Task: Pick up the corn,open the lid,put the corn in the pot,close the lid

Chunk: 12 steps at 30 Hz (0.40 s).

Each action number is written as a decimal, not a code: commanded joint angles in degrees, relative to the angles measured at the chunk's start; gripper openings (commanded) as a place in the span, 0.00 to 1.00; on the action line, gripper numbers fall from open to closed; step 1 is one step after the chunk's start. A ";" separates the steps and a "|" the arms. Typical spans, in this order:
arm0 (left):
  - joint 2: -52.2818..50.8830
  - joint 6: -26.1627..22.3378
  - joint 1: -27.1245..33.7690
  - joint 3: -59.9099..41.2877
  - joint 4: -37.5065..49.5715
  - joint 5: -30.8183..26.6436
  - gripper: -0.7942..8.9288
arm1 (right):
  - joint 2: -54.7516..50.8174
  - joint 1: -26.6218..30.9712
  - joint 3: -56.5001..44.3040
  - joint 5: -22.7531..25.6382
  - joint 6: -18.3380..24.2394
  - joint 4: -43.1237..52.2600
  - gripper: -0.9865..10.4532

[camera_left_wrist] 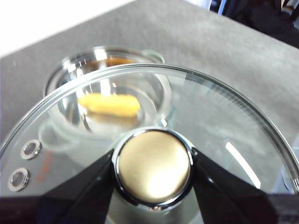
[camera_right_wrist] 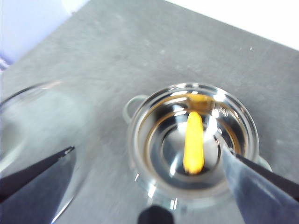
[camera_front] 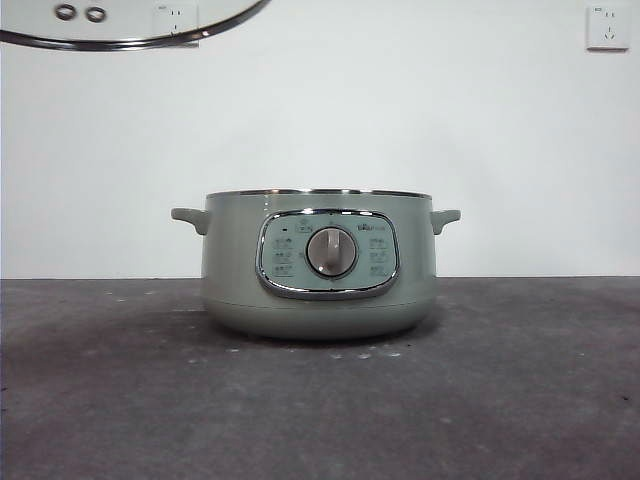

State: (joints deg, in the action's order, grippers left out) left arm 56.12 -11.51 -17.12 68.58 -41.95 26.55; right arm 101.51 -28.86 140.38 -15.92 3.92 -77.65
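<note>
Left gripper (camera_left_wrist: 152,170) clamped on the knob of the round chrome-rimmed glass lid (camera_left_wrist: 224,116), held high above and left of the squat sage-green pot (camera_front: 320,265), yellow-orange corn cob (camera_right_wrist: 193,142) lying inside the pot, right gripper (camera_right_wrist: 149,163) spread wide above the pot.

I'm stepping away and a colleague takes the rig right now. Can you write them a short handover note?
Left gripper: shut on the lid by its knob, holding it up in the air above the pot and off to one side; only the lid's rim shows in the front view's top corner.
Right gripper: open and empty, above the pot.
Corn: lying flat on the bottom inside the pot.
Pot stands uncovered on the table.
Done: corn picked up, lid off, corn in the pot.
Left: lower the lid onto the pot and release it.
</note>
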 commanded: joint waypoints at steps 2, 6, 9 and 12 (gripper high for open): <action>3.63 0.66 -1.20 0.96 7.91 0.94 0.07 | -14.23 -0.11 -15.96 -0.15 2.21 -1.49 0.55; 9.25 0.76 -3.43 2.34 12.17 0.85 0.07 | -28.30 -0.09 -32.74 -0.13 2.40 -1.49 0.55; 14.03 0.76 -5.16 5.55 12.96 -0.11 0.07 | -36.15 -0.09 -42.16 -0.15 2.29 -1.46 0.55; 21.59 0.52 -6.93 11.80 13.31 -2.62 0.07 | -45.70 -0.09 -53.77 -0.17 1.09 -1.46 0.55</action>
State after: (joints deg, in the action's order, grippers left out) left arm 78.37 -11.27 -24.08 79.50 -31.20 23.70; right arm 55.66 -28.86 87.48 -15.94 5.45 -77.65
